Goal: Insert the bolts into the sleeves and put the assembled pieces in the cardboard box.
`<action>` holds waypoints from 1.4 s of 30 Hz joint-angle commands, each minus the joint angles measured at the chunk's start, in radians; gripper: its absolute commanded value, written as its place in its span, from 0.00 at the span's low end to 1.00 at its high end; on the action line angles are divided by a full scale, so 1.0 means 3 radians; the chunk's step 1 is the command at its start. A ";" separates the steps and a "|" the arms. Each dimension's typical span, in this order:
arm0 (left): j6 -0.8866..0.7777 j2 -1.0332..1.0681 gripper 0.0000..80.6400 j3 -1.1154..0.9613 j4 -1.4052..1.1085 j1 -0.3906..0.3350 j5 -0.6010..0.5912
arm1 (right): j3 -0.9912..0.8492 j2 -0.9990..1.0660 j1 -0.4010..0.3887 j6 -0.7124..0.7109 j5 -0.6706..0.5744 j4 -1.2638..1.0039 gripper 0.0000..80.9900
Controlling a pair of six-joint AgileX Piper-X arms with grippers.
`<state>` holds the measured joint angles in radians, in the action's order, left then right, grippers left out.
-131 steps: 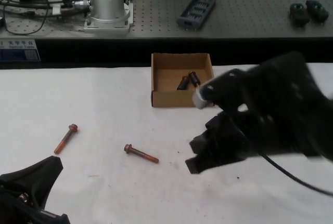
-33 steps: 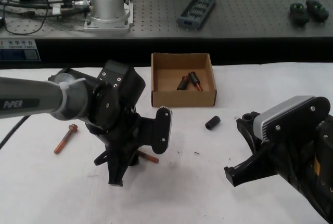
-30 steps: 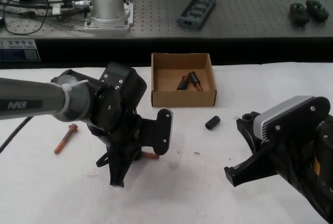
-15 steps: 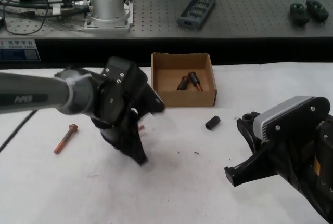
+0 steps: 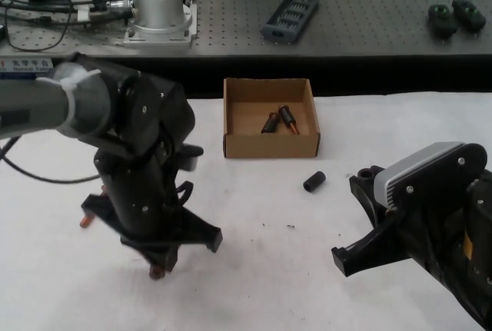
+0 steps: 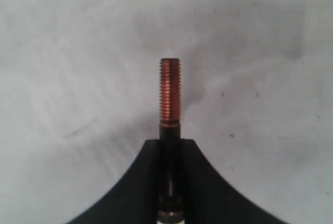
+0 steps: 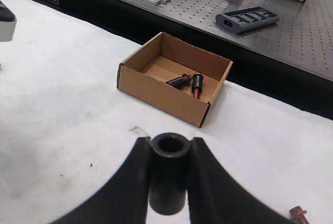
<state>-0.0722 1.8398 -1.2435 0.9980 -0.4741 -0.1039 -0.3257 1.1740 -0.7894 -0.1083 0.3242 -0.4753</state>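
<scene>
We count three bolts. The left gripper [image 6: 170, 146] has its fingers drawn in narrow on the first bolt [image 6: 170, 91]. It clamps the dark shank, so the coppery threaded end sticks out past the fingertips. In the high view this gripper points down over the left half of the bench [image 5: 261, 292], nearer the near edge than the far one. The second bolt [image 5: 84, 222] lies toward the left edge, with just one end showing beside the left arm. The third bolt [image 7: 297, 213] shows as a head on the white cover, near the right gripper [image 7: 168, 146].

We count two loose sleeves. The right gripper, by the near right corner of the bench, pinches the first sleeve [image 7: 167, 182] between its fingers, with the open bore showing at the sleeve's end. The second sleeve [image 5: 313, 181] lies on the bench just off the near right corner of the cardboard box [image 5: 269, 145], apart from it.

The one cardboard box sits midway along the far edge of the bench. In it lie two finished items, close together in its right half: the first assembled piece [image 5: 270, 123] and the second assembled piece [image 5: 288, 117].
</scene>
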 commanded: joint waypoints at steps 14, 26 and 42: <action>-0.0404 -0.0131 0.16 0.0352 -0.0101 -0.0176 0.0030 | 0.0030 -0.0042 -0.0006 -0.0016 0.0010 -0.0058 0.09; 0.1339 -0.0523 0.45 0.0341 0.0066 -0.0176 0.0048 | 0.0030 -0.0042 -0.0006 -0.0016 0.0010 -0.0059 0.09; 0.5993 -0.0925 0.46 0.0584 0.0169 -0.0211 0.0456 | 0.0030 -0.0042 -0.0006 -0.0091 0.0010 -0.0058 0.09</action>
<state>1.3768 1.5689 -1.1005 1.0540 -0.5260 0.1188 -0.3137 1.1740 -0.7894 -0.1286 0.3242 -0.4753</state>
